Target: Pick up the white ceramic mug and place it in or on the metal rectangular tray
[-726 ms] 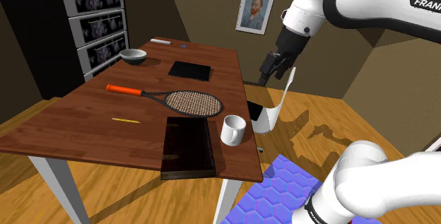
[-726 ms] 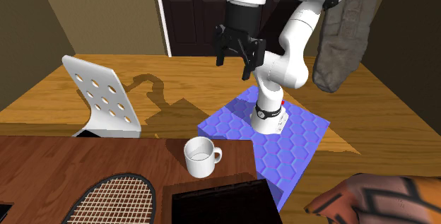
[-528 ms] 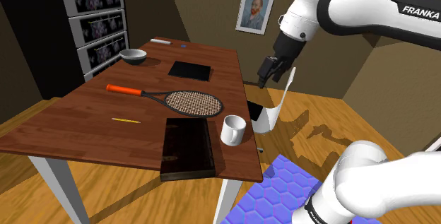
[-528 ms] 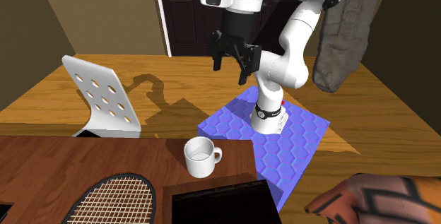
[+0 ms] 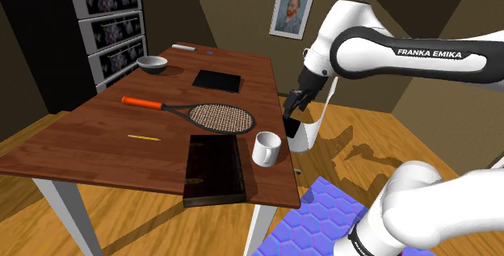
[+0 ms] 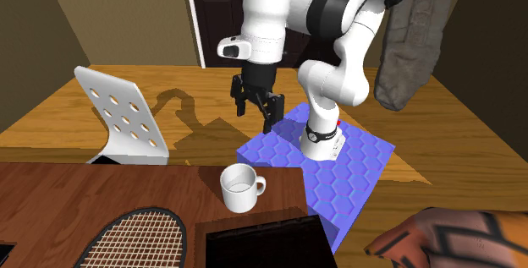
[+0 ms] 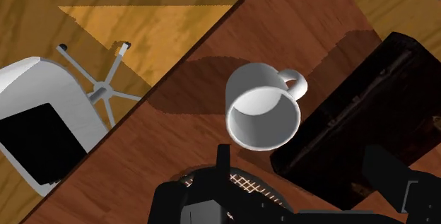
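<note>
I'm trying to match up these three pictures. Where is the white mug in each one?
Shoulder view: the white mug stands at the right edge of the table, just right of the dark tray.
Second exterior view: the mug is at lower centre, above the tray.
Wrist view: the mug sits between the table's edge and the tray.
Shared landmark: the dark tray beside the mug.

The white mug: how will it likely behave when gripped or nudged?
Empty and rigid, the mug is probably light. Its smooth wall may slip. It stands upright near the table edge, so a push could slide it off.
</note>
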Robot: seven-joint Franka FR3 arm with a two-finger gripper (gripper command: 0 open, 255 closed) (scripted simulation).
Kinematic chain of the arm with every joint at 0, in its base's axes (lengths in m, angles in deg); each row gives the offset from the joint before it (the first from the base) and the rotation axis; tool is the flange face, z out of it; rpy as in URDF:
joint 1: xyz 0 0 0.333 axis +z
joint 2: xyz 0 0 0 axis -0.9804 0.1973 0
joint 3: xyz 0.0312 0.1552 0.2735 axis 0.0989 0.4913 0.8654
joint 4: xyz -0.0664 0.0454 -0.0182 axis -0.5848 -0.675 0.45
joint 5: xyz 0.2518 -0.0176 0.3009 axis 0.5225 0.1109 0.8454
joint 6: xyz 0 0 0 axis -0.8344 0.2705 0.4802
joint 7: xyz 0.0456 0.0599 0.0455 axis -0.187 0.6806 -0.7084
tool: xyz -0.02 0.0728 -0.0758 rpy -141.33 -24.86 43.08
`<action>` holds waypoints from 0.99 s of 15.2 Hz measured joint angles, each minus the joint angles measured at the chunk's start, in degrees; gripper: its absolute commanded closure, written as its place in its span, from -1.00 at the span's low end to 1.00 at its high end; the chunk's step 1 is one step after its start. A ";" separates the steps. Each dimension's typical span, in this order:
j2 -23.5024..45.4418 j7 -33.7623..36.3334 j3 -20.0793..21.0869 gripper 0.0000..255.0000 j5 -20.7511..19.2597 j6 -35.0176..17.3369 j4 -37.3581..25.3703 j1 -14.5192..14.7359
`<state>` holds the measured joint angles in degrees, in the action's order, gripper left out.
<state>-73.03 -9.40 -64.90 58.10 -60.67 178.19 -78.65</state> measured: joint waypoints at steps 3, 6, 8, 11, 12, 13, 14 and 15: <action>3.44 -2.05 -1.62 -1.00 -0.37 -6.85 3.29 -0.25; 7.55 -4.15 -3.24 -1.00 -0.53 -13.35 5.58 -0.37; 10.70 -5.78 -4.49 -1.00 -0.51 -17.46 6.47 -0.42; 16.39 -8.31 -6.32 -1.00 -0.05 -24.28 7.56 -0.15; 17.73 -9.11 -6.88 -1.00 0.11 -25.79 7.69 -0.12; 19.05 -9.66 -7.26 -1.00 0.27 -27.15 7.72 -0.05; 20.01 -9.98 -7.49 -1.00 0.40 -28.38 7.96 0.01; 20.86 -9.99 -7.49 -1.00 0.57 -29.64 8.36 0.18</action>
<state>-52.17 -19.39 -72.39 58.67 -90.31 186.55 -78.47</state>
